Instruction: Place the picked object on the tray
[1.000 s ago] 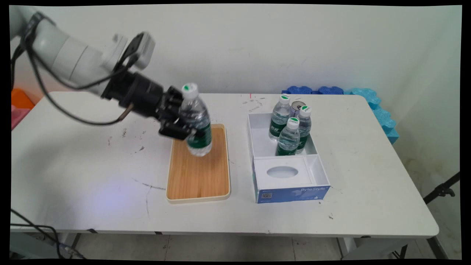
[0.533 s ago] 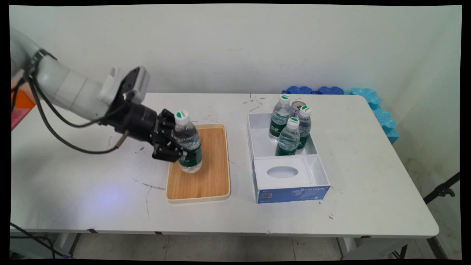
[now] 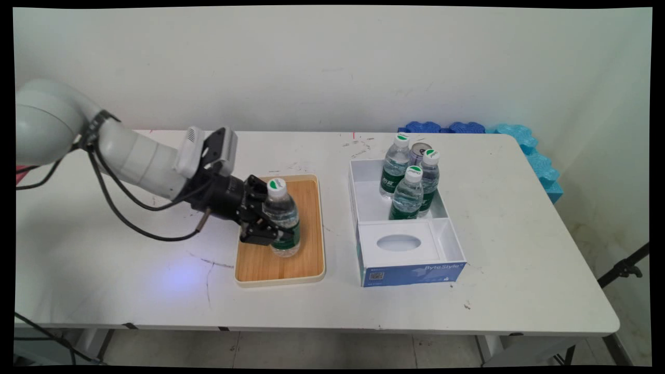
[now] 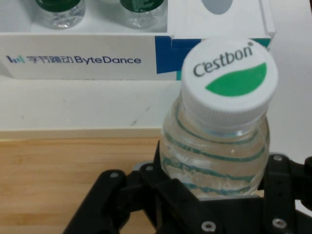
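your gripper [image 3: 273,228] jaws are clenching the water bottle [image 3: 282,218] mid-body, keeping it upright as its base is meeting the wooden tray [image 3: 306,259] on the desk [image 3: 130,259].

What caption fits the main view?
Gripper clamps a water bottle upright over the wooden tray, beside a box.

Black two-finger gripper [image 3: 277,236] clamps a clear green-labelled water bottle [image 3: 283,218] over the wooden tray [image 3: 306,265]; tray front bare. Just right, the white-and-blue cardboard box [image 3: 410,270] blocks passage, three bottles [image 3: 408,182] upright inside. Open white table [image 3: 519,234] beyond.
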Motion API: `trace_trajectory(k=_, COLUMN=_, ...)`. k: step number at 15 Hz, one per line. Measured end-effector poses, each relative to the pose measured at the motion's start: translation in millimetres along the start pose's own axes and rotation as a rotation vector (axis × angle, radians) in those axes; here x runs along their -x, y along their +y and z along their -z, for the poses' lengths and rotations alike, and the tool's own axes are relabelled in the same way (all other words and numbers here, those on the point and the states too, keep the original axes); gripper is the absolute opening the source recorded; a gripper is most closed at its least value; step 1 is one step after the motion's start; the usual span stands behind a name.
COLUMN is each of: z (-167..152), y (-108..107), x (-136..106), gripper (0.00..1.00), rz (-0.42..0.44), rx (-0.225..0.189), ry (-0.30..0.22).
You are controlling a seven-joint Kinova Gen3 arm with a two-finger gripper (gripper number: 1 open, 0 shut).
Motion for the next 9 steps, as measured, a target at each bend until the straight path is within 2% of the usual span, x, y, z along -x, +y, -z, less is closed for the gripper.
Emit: trace_trajectory(k=9, z=-32, y=1, x=9, gripper=0.00, rz=0.024, rx=-0.002, ry=-0.002)
